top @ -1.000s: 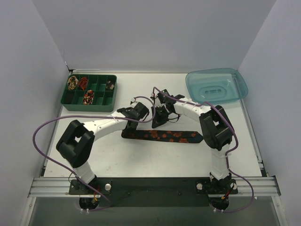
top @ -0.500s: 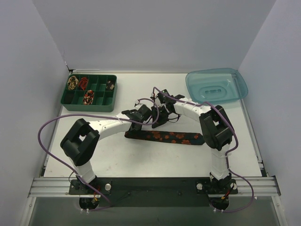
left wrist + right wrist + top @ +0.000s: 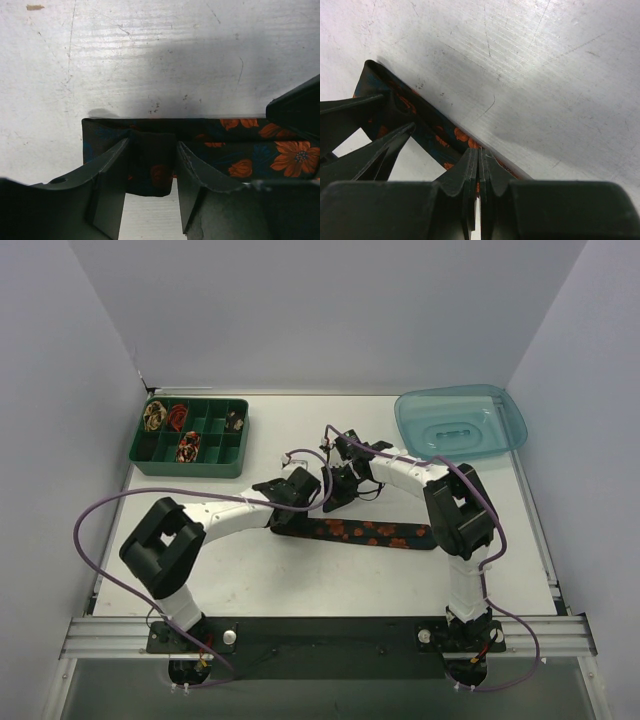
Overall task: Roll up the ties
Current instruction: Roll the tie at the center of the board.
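Straddling the folded end of a long dark navy fabric necktie [image 3: 240,150] with orange-red flowers, my left pincer [image 3: 151,150] has its two fingers spread. One stands on each side of a short flap of cloth doubled back over the strip. The flap fills the gap between them, and I cannot tell whether the pads press on it.

Just to the right of that pincer, my right pincer [image 3: 478,154] has its fingers pressed together, with the tips down on the necktie's edge. I cannot tell whether any cloth is caught between them. From its own camera, the strip runs away to the upper left as far as the fold, where the left fingers stand.

From above, the necktie lies flat on the white table [image 3: 300,580]. It stretches off to the right of both pincers as far as my right arm's elbow.

Beyond my left pincer and well off to its left sits a green plastic divided tray [image 3: 190,466]. Small patterned rolled ties [image 3: 153,416] lie in four of its compartments. A translucent blue plastic tub [image 3: 460,420] rests beyond my right pincer and to its right, well apart from it. Purple cables [image 3: 90,530] loop along both arms.
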Available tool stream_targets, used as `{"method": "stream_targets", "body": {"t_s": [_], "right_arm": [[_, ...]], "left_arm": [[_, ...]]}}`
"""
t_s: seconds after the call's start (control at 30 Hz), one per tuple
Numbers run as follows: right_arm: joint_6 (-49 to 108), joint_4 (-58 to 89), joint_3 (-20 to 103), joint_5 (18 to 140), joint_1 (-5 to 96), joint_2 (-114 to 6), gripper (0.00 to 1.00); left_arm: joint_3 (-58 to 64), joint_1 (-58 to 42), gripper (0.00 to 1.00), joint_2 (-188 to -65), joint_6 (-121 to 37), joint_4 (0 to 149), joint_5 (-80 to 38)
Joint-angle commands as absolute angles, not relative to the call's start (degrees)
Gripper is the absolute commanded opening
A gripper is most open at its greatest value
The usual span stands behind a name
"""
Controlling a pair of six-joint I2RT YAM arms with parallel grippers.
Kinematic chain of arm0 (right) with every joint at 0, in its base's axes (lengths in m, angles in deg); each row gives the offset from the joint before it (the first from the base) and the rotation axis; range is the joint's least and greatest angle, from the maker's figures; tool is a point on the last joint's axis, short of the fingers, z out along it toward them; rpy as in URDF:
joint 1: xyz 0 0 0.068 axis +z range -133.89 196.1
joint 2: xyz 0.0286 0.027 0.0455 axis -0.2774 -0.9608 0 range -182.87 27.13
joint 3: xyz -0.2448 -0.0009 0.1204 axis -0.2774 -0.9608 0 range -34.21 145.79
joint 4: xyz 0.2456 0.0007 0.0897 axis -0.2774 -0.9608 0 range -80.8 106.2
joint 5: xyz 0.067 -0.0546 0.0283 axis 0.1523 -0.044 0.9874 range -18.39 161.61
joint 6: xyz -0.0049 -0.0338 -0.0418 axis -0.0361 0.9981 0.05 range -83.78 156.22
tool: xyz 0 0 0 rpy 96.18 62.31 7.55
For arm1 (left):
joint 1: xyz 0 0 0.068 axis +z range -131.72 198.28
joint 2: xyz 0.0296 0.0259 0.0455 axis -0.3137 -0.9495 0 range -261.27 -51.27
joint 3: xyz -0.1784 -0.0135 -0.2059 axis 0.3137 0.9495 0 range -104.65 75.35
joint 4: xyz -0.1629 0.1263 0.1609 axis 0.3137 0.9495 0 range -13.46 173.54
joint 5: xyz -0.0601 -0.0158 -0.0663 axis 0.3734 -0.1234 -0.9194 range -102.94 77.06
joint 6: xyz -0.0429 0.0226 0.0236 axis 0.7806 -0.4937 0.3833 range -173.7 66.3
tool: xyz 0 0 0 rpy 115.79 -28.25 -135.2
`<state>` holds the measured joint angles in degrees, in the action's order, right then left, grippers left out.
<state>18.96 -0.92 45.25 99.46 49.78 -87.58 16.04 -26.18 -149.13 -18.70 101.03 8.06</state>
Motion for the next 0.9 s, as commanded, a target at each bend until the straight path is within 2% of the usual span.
{"method": "stream_targets", "body": {"t_s": [0.0,0.5,0.57,0.63,0.87], "right_arm": [[19.87,-2.43,45.06,99.91,49.50,-86.16,0.04],[19.69,-3.22,50.77,101.40,55.30,-84.05,0.04],[19.52,-3.40,52.35,101.66,57.14,-84.31,0.04],[19.43,-3.31,53.15,101.75,58.37,-84.58,0.04],[18.90,-3.48,55.61,102.63,61.98,-87.30,0.04]], "left_arm": [[19.09,-26.45,0.52,-145.14,-15.47,97.99,5.25],[23.05,-23.65,0.56,-131.34,-16.96,95.70,4.38],[23.75,-22.50,0.61,-128.88,-16.88,96.40,3.85],[25.68,-19.52,0.63,-125.99,-16.70,96.67,2.63],[36.93,-5.20,0.68,-118.42,-16.00,87.20,-16.25]]}}
